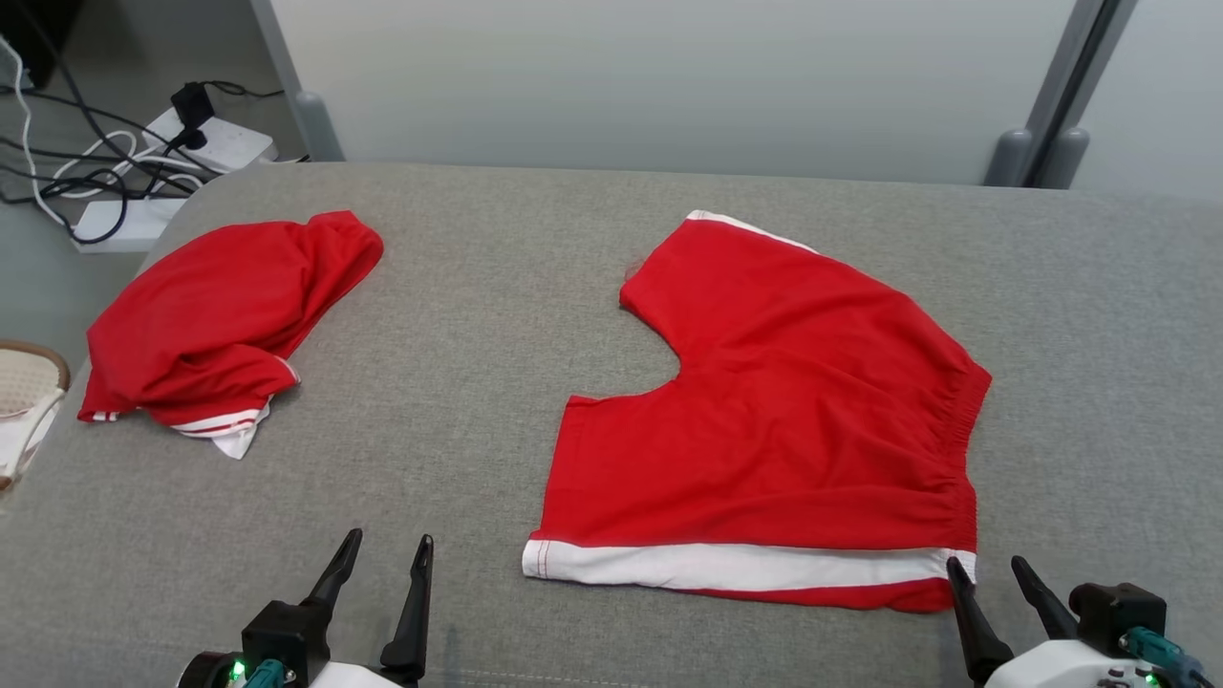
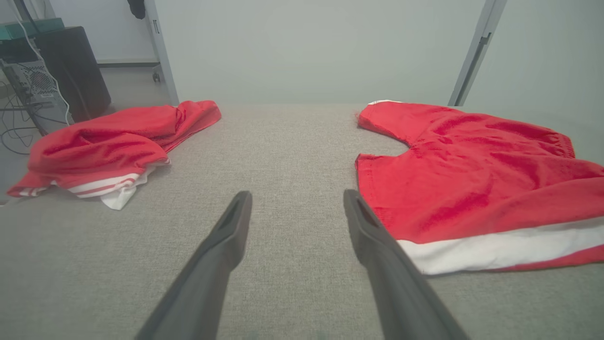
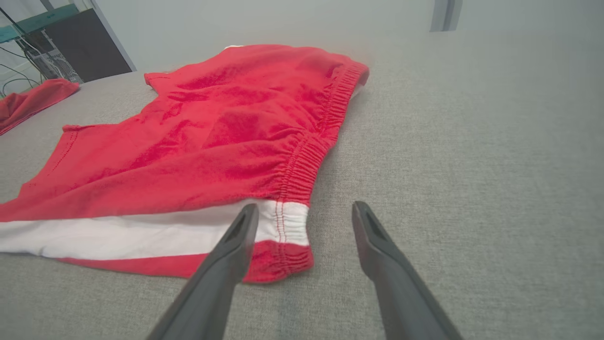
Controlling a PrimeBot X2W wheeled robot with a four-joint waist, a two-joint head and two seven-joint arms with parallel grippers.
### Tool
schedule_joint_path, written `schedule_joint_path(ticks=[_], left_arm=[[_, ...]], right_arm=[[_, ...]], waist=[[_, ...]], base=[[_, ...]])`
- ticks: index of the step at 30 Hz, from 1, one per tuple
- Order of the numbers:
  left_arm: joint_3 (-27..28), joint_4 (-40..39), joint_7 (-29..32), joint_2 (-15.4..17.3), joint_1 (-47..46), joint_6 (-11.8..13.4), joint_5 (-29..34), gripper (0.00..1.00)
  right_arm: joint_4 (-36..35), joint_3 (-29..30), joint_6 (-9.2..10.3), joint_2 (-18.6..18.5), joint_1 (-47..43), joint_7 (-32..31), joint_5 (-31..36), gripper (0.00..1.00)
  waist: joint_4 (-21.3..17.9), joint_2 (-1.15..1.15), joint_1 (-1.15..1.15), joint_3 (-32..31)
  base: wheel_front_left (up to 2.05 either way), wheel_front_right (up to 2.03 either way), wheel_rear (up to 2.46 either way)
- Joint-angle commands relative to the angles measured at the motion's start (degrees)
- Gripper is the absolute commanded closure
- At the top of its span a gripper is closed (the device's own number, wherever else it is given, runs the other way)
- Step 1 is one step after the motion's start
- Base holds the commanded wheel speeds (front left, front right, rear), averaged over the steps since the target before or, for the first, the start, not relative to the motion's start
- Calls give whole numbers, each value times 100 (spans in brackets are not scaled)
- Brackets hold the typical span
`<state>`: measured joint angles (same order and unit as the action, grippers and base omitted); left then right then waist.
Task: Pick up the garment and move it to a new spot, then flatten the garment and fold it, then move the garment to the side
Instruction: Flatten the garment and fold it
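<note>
Red shorts [image 1: 783, 411] lie flat, right of centre on the grey table [image 1: 497, 315]. Left gripper [image 1: 390, 537] and right gripper [image 1: 985, 564] stand agape — both empty. Risk: pinching only the top layer at the waistband [image 3: 306, 156] — a skewed fold.

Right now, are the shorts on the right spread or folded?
Spread: the shorts lie open, both legs and the whole waistband showing, slightly wrinkled.

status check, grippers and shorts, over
Jaws open, empty: left gripper, right gripper. Spread flat, unfolded: red shorts, waistband corner by right gripper. Bunched at left, apart: second red garment.
</note>
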<state>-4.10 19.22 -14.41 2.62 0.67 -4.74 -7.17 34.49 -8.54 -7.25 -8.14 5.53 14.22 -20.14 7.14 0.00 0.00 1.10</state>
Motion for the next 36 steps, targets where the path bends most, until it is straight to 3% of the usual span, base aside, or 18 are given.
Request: schedule_joint_path(ticks=[1,5,16,17,18,21,24,36], left_arm=[[158,-120,-59,26,-301,-22,-43,0],[151,-132,-59,26,-321,-28,-49,0],[119,-160,-59,26,-376,-30,-84,0],[119,-161,-59,26,-379,-27,-89,0],[117,-162,-59,26,-382,-24,-94,0],[95,-150,-59,26,-392,-20,-111,0],[63,-129,-59,26,-411,-18,-128,0],[-841,1011,-59,26,-927,-268,-864,0]], right_arm=[[-39,-160,-24,-126,242,78,-76,0],[90,-221,-24,-142,324,78,-185,0],[246,-380,-24,-165,443,78,-398,27],[238,-406,-24,-167,454,78,-410,35],[239,-443,-24,-171,461,78,-429,52],[251,-515,-24,-193,482,78,-486,65],[242,-554,-24,-216,497,78,-536,100],[93,-779,-24,-494,470,78,-725,100]], waist=[[73,0,0,60],[136,0,0,128],[226,0,0,258],[227,0,0,267],[229,0,0,276],[237,0,0,294],[238,0,0,314],[-89,0,0,553]], base=[[0,0,0],[0,0,0],[0,0,0],[0,0,0],[0,0,0],[0,0,0],[0,0,0],[0,0,0]])
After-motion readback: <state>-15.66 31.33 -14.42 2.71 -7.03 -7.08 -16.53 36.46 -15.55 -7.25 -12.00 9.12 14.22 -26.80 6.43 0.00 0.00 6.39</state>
